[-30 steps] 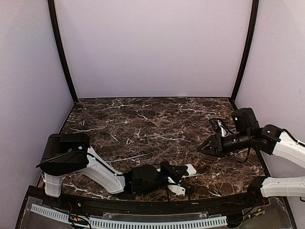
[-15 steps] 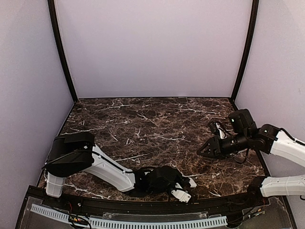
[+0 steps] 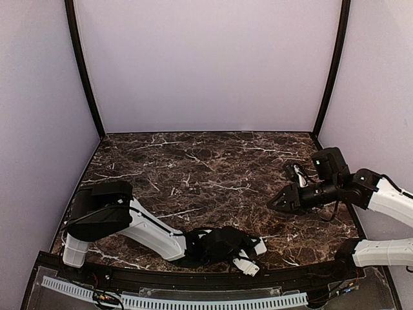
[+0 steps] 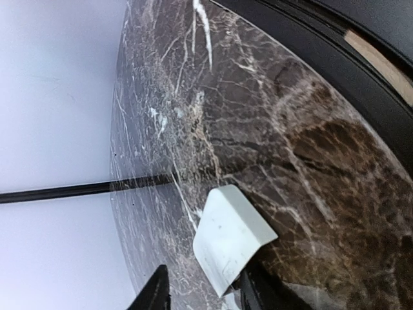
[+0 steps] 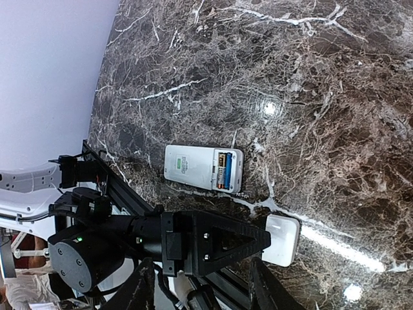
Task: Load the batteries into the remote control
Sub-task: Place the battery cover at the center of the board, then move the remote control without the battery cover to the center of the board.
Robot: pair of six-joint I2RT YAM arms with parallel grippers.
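White cover point(image 4: 229, 236) flat on counter point(image 5: 322, 97), your left claw point(image 5: 255, 239) parted around its near end, not pinching. Likely staged to close remote control point(image 5: 193, 166) over seated batteries point(image 5: 224, 171). Right claw point(image 3: 274, 201) wide, empty, held clear.

Left arm point(image 3: 148, 232) stretched low, left fingers point(image 4: 157, 292) parted; right arm point(image 3: 387, 197) raised, right fingers point(image 5: 143, 287) parted.

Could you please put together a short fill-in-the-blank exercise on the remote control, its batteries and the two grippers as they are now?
1. The remote control lies with its battery compartment ___.
2. The batteries sit ___ that compartment.
3. The loose cover at the left gripper is ___ in colour.
4. The right gripper is open and holds ___.

Missing words: open; inside; white; nothing.
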